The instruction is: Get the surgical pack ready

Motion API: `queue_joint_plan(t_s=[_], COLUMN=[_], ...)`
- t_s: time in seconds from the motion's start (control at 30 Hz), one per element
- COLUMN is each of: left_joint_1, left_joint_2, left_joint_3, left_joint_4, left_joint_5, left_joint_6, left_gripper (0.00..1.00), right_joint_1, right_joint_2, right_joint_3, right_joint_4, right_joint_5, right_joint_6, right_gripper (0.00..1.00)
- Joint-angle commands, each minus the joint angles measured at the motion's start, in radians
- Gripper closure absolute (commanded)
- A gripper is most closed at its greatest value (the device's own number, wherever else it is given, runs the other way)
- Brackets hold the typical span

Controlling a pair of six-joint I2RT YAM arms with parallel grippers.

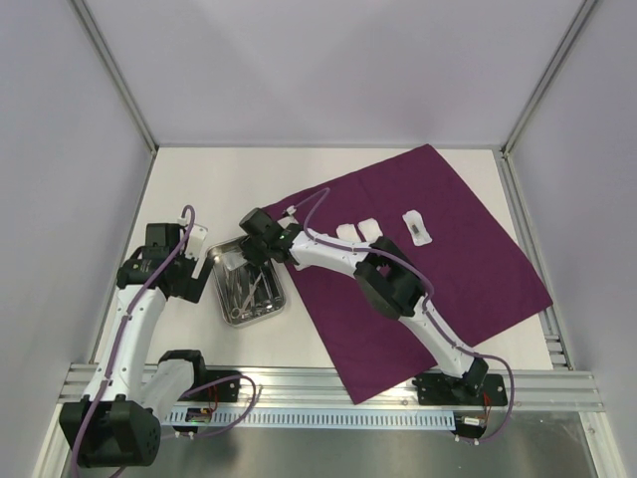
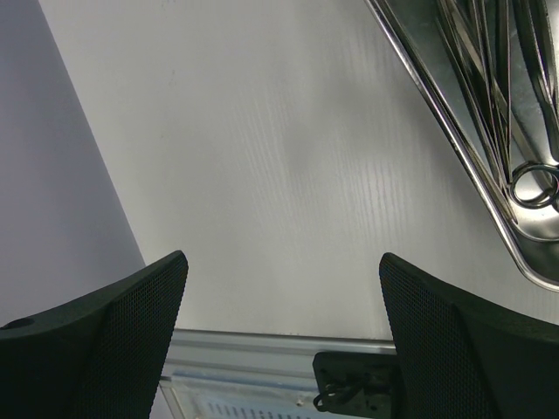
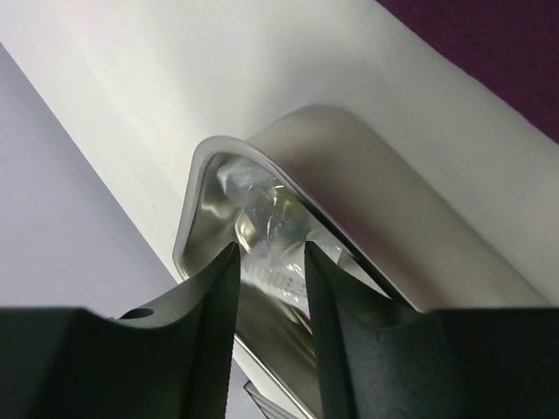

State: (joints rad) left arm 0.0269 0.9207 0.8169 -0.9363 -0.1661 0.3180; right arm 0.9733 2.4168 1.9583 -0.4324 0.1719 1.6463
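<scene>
The dark purple cloth (image 1: pixel 448 259) of the surgical pack lies flat as a sheet on the table's right half. Two white gauze pads (image 1: pixel 356 231) and a small white packet (image 1: pixel 418 227) rest on it. The steel tray (image 1: pixel 282 302) sits on the bare table left of the cloth, with steel instruments (image 1: pixel 249 289) in it. My right gripper (image 1: pixel 249 249) hangs over the tray's far corner. Its jaws (image 3: pixel 271 253) are parted above a clear plastic packet (image 3: pixel 266 205) lying in the tray (image 3: pixel 196 175). My left gripper (image 2: pixel 284 262) is wide open and holds nothing, just left of the tray (image 2: pixel 467 153).
White enclosure walls stand close on the left, back and right. An aluminium rail (image 1: pixel 328 383) with the arm bases runs along the near edge. The cloth's near corner (image 1: pixel 358 393) overhangs that rail.
</scene>
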Motion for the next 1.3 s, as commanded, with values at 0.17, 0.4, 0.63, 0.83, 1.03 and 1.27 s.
queue_joint_plan(t_s=[0.17,0.4,0.63,0.83,1.03,1.27], left_joint_1=[0.005,0.004,0.005,0.004,0.004,0.004], left_joint_2=[0.007,0.01,0.004,0.013,0.033,0.043], left_joint_3=[-0.005,0.002,0.027,0.042,0.057,0.07], left_joint_4=[0.025,0.019,-0.001,-0.016,-0.029,-0.039], left_joint_5=[0.002,0.002,0.014,0.019,0.016,0.016], left_joint_6=[-0.002,-0.002,-0.002,-0.003,-0.005,-0.016], left_gripper=[0.0,0.0,0.0,0.0,0.0,0.0], right_joint_1=[0.005,0.005,-0.09,-0.304,-0.567,-0.771], right_joint_2=[-0.061,-0.226,-0.496,-0.665,-0.602,-0.383], right_joint_3=[0.017,-0.059,-0.297,-0.398,-0.331,-0.216], right_joint_4=[0.093,0.202,0.236,-0.099,-0.417,-0.52], right_joint_5=[0.058,0.063,-0.104,-0.069,0.142,0.169], right_joint_6=[-0.011,-0.202,-0.741,-1.158,-1.431,-1.556], right_gripper=[0.56,0.55,0.55,0.47,0.46,0.48])
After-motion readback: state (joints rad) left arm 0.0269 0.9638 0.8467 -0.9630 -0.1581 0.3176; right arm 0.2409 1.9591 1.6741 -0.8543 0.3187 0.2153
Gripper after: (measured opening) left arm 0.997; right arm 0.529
